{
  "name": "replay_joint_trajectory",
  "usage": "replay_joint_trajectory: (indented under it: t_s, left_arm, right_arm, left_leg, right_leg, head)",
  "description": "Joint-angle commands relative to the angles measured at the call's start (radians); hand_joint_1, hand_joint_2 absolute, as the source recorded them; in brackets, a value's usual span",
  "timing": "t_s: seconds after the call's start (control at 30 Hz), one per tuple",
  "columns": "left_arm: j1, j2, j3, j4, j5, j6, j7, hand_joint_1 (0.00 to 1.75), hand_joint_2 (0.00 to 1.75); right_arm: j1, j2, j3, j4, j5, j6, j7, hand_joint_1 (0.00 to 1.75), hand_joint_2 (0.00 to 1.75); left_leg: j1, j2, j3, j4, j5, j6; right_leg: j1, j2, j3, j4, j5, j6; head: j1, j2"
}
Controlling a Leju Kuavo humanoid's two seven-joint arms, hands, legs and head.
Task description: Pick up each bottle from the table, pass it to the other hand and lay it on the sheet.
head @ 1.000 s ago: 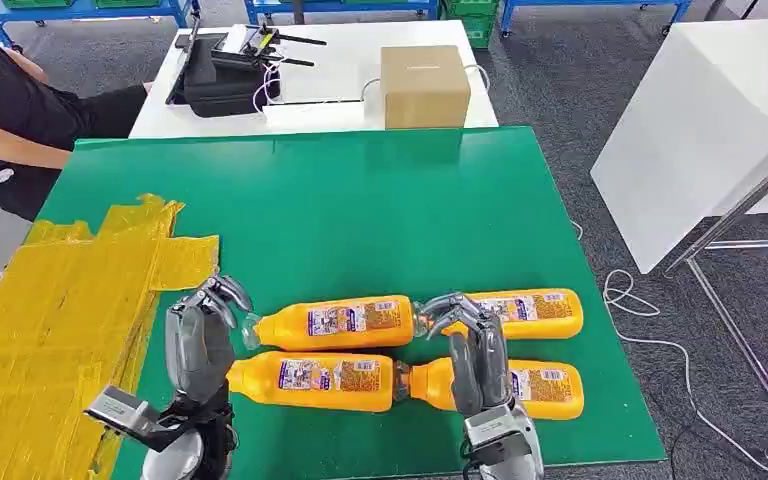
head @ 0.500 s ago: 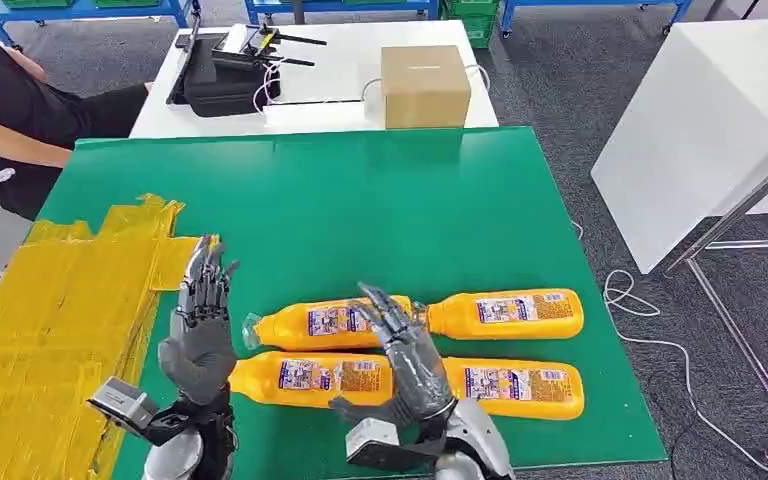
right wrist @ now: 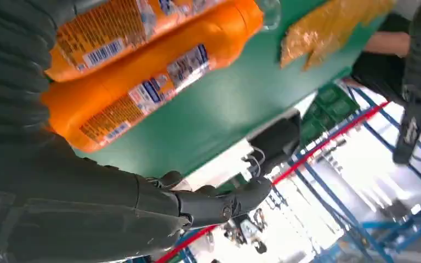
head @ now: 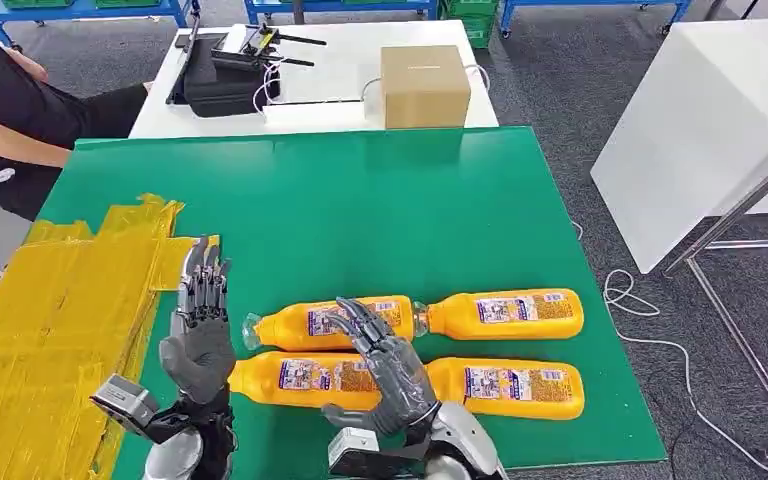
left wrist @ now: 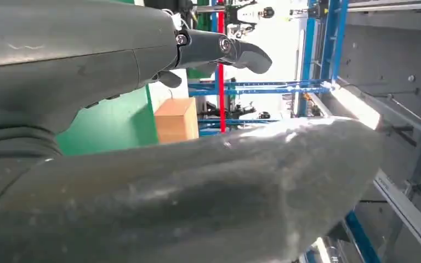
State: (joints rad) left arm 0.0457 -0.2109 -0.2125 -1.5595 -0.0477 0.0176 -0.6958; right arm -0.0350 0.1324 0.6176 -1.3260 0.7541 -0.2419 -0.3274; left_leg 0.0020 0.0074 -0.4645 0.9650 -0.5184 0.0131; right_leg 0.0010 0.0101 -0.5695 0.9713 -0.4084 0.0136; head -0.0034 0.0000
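left hand point(head: 200, 335) hovering open, fingers spread, beside yellow sheet point(head: 55, 330). right hand point(head: 385, 365) hovering open over near-left bottle point(head: 305, 378), gripping nothing.

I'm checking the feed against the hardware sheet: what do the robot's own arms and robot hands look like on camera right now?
Both are alike. The left robot hand and right robot hand have glossy grey palms and thumbs with darker, segmented metallic fingers. Each wrist carries a small silver-grey box-shaped camera module, with dark fittings behind it on the left. The right wrist view shows a dark grey ribbed cover behind the hand. No loose cables or markings are visible.
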Motion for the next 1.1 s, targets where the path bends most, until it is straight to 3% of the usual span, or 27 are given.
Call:
replay_joint_trajectory:
  t_s: [0.03, 0.13, 0.3, 0.63, 1.1]
  left_arm:
    - [-0.023, -0.002, 0.046, 0.067, 0.011, -0.020, -0.002, 0.00, 0.00]
    - [-0.016, -0.008, 0.064, 0.066, 0.012, -0.028, -0.002, 0.00, 0.00]
    - [-0.005, -0.022, 0.115, 0.070, 0.036, -0.065, -0.002, 0.00, 0.00]
    - [-0.037, -0.052, 0.152, 0.120, 0.066, -0.158, -0.002, 0.00, 0.00]
    - [-0.028, -0.069, 0.202, 0.110, 0.080, -0.218, -0.002, 0.00, 0.00]
  right_arm:
    - [-0.051, -0.067, 0.097, 0.093, 0.055, 0.023, 0.074, 0.00, 1.75]
    - [-0.053, -0.084, 0.126, 0.101, 0.110, 0.057, 0.160, 0.00, 1.75]
    - [-0.035, -0.112, 0.166, 0.082, 0.130, 0.083, 0.207, 0.00, 1.75]
    - [-0.094, -0.117, 0.192, 0.197, 0.107, 0.171, 0.258, 0.00, 1.75]
    - [-0.170, -0.095, 0.221, 0.309, 0.147, 0.187, 0.333, 0.00, 1.75]
  left_leg:
    - [0.002, -0.001, 0.003, -0.002, 0.000, -0.001]
    - [0.001, 0.000, 0.002, -0.002, 0.000, 0.000]
    - [0.001, 0.000, 0.003, -0.002, 0.000, 0.000]
    - [0.001, 0.000, 0.002, -0.002, 0.000, 0.000]
    - [0.001, -0.001, 0.004, -0.002, 0.001, -0.001]
  right_leg:
    - [0.002, -0.001, 0.003, -0.004, 0.001, 0.001]
    - [0.001, -0.001, 0.002, -0.002, 0.000, 0.001]
    - [0.001, 0.000, 0.003, -0.003, 0.000, 0.001]
    - [0.001, -0.001, 0.003, -0.003, 0.001, 0.001]
    - [0.001, -0.001, 0.004, -0.003, 0.001, 0.001]
  head:
    - [0.000, 0.000]
    - [0.000, 0.000]
    - [0.000, 0.000]
    - [0.000, 0.000]
    - [0.000, 0.000]
